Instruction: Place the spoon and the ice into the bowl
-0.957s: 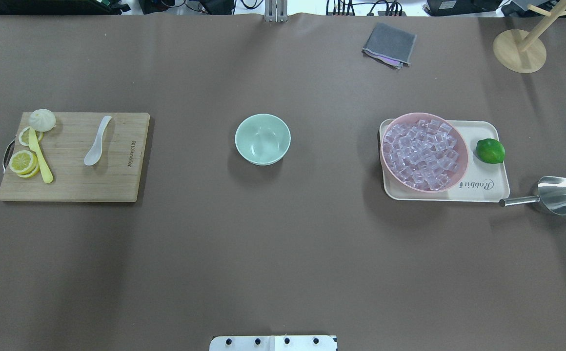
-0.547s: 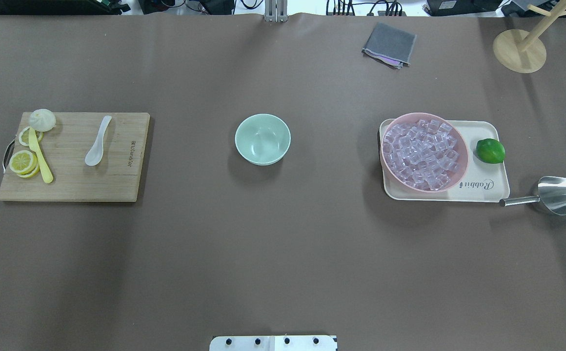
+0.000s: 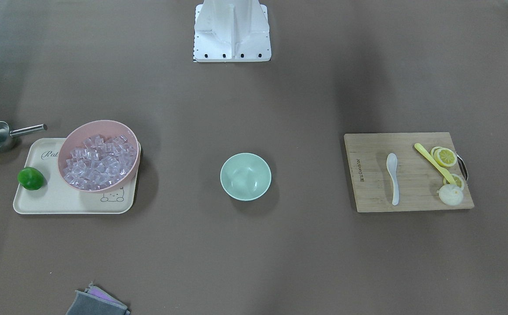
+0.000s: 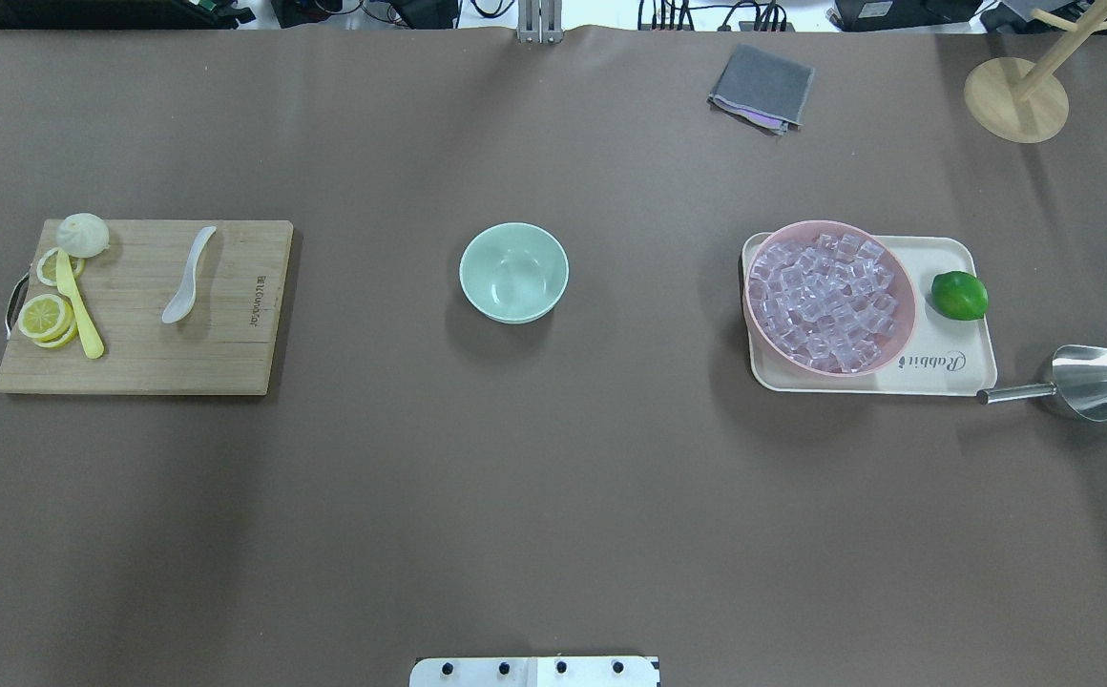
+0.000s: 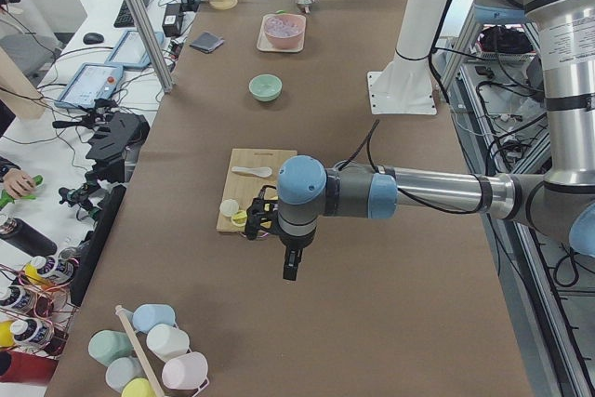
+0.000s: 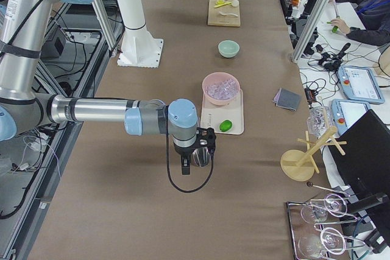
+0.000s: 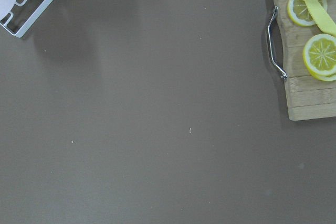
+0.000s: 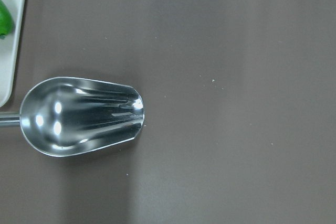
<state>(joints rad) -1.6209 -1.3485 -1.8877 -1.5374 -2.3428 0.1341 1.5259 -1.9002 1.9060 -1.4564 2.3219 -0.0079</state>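
The white spoon [image 4: 186,281] lies on the wooden cutting board [image 4: 229,353] at the left; it also shows in the front view [image 3: 393,175]. The mint-green bowl [image 4: 513,272] stands empty at the table's middle. Clear ice cubes [image 4: 825,301] fill a pink bowl [image 3: 100,127] on the right. My left gripper [image 5: 290,267] hangs above the table beyond the board's handle end. My right gripper [image 6: 186,165] hangs over the table beside the metal scoop [image 8: 84,116]. Both show only in the side views, so I cannot tell whether they are open or shut.
The pink bowl and a lime [image 4: 959,295] sit on a cream tray [image 4: 954,258]. Lemon slices [image 4: 46,317], a yellow utensil [image 4: 79,310] and a bun [image 4: 82,234] share the board. A grey cloth [image 4: 763,86] and a wooden stand [image 4: 1016,100] are at the far side.
The spoon looks slightly narrower, as if it rolled a little on the board. Nothing else has moved.
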